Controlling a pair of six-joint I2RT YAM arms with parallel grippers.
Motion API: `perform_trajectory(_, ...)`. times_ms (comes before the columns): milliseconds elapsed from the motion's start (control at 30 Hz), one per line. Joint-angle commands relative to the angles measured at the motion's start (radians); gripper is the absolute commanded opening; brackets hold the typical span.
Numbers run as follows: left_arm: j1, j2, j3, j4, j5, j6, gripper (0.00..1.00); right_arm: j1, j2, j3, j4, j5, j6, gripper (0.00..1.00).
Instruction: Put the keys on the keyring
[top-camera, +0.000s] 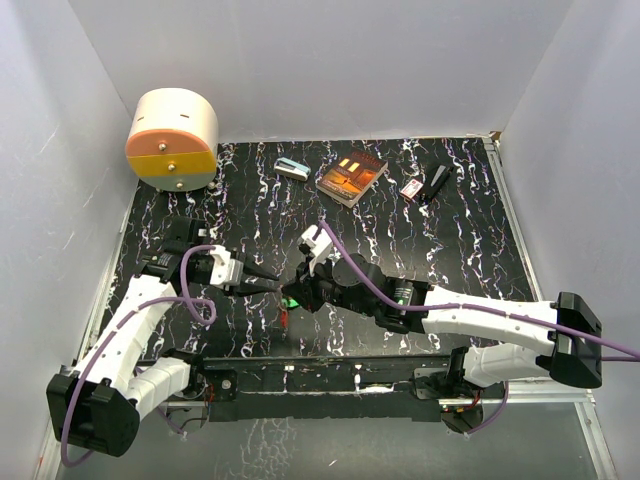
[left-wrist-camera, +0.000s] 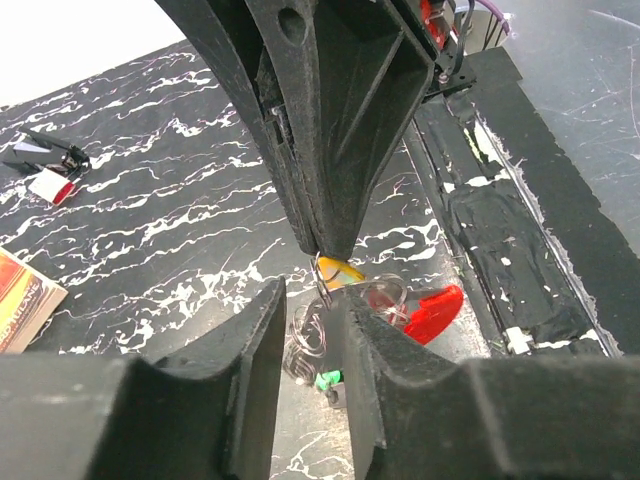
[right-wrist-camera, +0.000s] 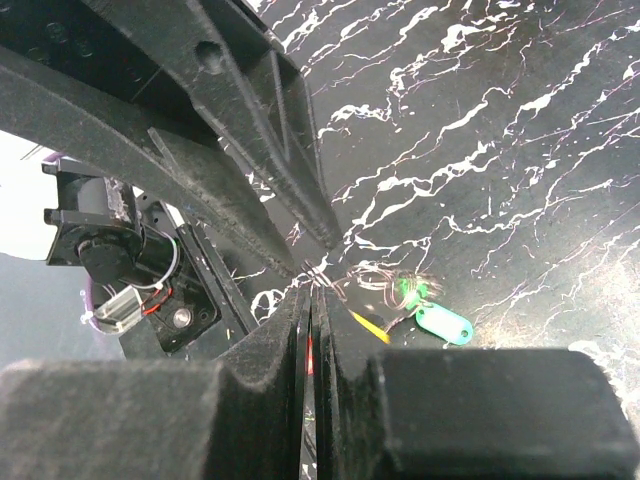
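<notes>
High over the near middle of the counter (top-camera: 420, 230), the right hand (right-wrist-camera: 312, 285) pinches the keyring (left-wrist-camera: 322, 268) shut; the left hand (left-wrist-camera: 305, 330), slightly parted, straddles the dangling keys (left-wrist-camera: 432, 312); it should feed slowly while the right holds firm.

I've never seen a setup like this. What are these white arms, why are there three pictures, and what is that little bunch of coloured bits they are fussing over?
Two white robot arms are bolted at the near edge of a black marbled table. One picture looks down from above; the other two come from cameras on each wrist, so their own black fingers fill the view. The right gripper is shut on a thin wire keyring. The left gripper stands slightly open around the ring. Small keys with red, yellow and green plastic heads hang there. At the far edge lie a paperback book, two small boxes and a round cream and orange container.
</notes>
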Motion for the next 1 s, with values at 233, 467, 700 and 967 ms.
perform_trajectory(233, -0.007, 0.051, 0.046, 0.033, -0.008, -0.005, 0.32, 0.006, -0.001, 0.089, 0.067, 0.015, 0.003, 0.08)
perform_trajectory(467, -0.028, 0.064, 0.061, 0.017, -0.017, 0.003, 0.23, 0.011, 0.018, 0.101, 0.067, 0.015, 0.003, 0.08)
perform_trajectory(700, -0.041, 0.065, 0.078, -0.049, -0.01, 0.047, 0.07, 0.011, 0.021, 0.104, 0.067, 0.015, 0.003, 0.08)
perform_trajectory(967, -0.049, 0.056, 0.07, -0.105, -0.019, 0.092, 0.0, 0.01, 0.014, 0.108, 0.067, 0.015, 0.003, 0.08)
